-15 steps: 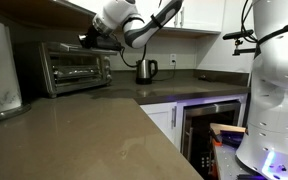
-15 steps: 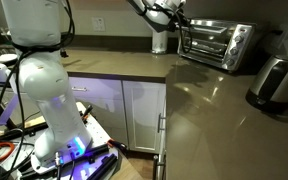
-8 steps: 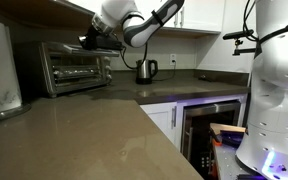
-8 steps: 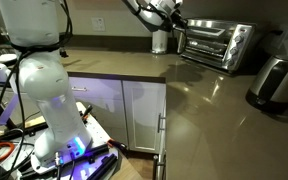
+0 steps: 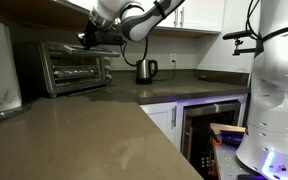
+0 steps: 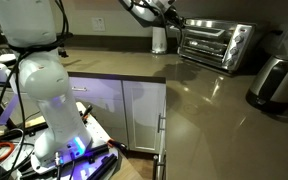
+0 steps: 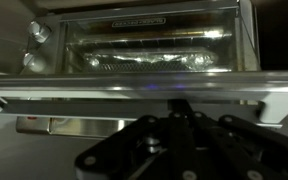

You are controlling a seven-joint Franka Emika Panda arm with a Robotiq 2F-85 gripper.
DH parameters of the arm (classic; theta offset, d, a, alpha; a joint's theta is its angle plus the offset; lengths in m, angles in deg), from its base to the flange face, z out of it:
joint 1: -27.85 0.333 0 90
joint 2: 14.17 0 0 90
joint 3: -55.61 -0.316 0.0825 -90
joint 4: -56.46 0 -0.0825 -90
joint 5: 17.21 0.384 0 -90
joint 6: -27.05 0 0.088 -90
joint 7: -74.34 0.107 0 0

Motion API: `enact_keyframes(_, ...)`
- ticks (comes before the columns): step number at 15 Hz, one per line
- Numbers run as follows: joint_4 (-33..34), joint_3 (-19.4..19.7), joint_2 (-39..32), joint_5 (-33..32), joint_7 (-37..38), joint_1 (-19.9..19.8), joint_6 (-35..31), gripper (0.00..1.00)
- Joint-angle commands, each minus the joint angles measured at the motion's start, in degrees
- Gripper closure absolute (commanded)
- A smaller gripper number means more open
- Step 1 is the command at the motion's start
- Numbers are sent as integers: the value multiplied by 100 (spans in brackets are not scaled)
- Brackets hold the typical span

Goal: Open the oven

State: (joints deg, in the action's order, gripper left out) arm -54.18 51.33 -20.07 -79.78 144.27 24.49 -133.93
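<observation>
white rounded arm (image 5: 112,10) links, dark joints, black gripper (image 7: 179,118), bulky white pedestal (image 5: 276,100).

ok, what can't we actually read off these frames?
- Gripper open or shut: dark silhouette in wrist view, tiny in both exterior views.
- Whether it touches the door handle of the toaster oven: wrist view blurred and dark there.
- Knob settings: too small in every view.
</observation>
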Motion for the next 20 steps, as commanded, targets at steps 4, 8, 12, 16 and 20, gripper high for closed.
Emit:
enact_keyframes(4, -333, -84, 309, 614, -611, -28, 186, 100)
enact_keyframes(8, -468, -93, 300, 1156, -947, -35, 161, 100)
enact_keyframes(12, -609, -98, 397, 1544, -1270, -24, 293, 100)
enact_keyframes(16, -750, -104, 567, 1854, -1550, -10, 518, 100)
enact_keyframes(20, -793, -88, 686, 2096, -1801, -7, 756, 100)
